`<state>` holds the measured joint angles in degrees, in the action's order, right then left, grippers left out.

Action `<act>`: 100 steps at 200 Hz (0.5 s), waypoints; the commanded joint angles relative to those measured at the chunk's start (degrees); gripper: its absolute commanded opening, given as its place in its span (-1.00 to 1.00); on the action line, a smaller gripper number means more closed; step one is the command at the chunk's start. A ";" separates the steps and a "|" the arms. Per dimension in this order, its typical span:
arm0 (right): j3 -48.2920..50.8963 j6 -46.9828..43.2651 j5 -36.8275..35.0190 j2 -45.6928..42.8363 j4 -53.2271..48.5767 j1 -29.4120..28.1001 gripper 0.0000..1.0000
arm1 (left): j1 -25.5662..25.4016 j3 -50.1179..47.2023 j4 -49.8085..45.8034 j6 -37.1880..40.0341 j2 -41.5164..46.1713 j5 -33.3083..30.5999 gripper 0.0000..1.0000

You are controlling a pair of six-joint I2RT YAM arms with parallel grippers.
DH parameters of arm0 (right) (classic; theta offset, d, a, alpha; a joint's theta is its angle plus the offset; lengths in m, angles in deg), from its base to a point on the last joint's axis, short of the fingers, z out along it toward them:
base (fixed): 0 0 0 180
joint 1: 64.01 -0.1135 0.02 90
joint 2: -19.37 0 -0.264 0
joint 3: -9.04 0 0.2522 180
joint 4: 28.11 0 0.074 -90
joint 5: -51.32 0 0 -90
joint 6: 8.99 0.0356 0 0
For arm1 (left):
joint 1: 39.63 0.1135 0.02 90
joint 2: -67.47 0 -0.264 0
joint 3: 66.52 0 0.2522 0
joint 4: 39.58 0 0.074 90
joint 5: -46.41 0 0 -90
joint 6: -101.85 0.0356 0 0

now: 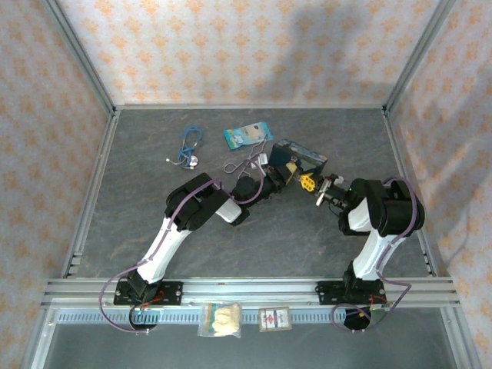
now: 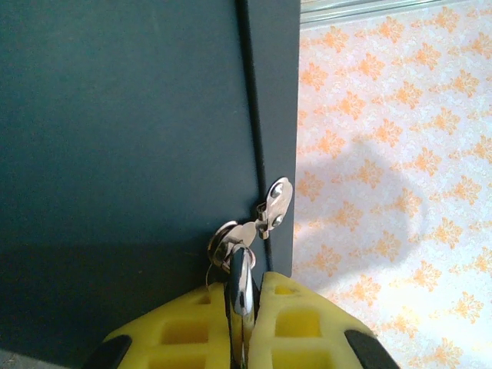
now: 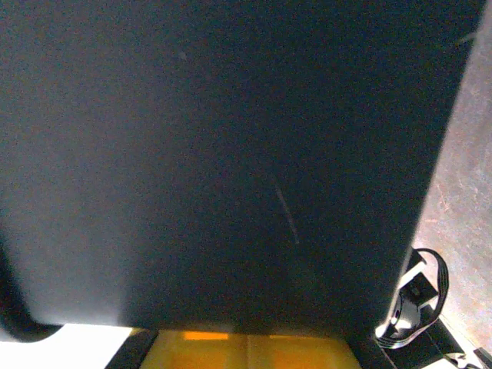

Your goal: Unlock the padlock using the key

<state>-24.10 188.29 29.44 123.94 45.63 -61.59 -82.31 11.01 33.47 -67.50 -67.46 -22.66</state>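
- Seemingly gripping the key edge-on with closed left fingers, above the desk's middle, beside a dark box.
- With right fingers shut too, close against that box.
- Cannot spot the padlock; inserting and turning apparently left.

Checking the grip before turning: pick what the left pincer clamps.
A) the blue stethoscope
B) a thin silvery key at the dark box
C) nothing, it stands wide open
B: in the left wrist view the left pincer has its yellow fingers shut on the thin silvery key against the dark box.
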 commanded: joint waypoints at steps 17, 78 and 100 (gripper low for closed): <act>-1.21 0.87 -6.22 -4.82 9.83 0.84 -0.99 | -2.54 -0.83 18.44 0.49 0.51 8.49 -1.00; -8.80 -42.04 -10.64 -22.70 -48.09 0.84 -0.68 | -2.36 -3.10 14.98 -0.19 1.14 3.98 -1.00; -10.72 -50.00 -14.73 -26.30 -58.73 0.81 -0.44 | -2.37 -3.18 11.77 0.02 1.68 2.82 -1.00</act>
<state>-29.78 154.89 24.58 102.37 1.30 -61.59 -82.72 9.11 36.44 -68.22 -67.11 -23.53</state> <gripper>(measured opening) 0.238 0.078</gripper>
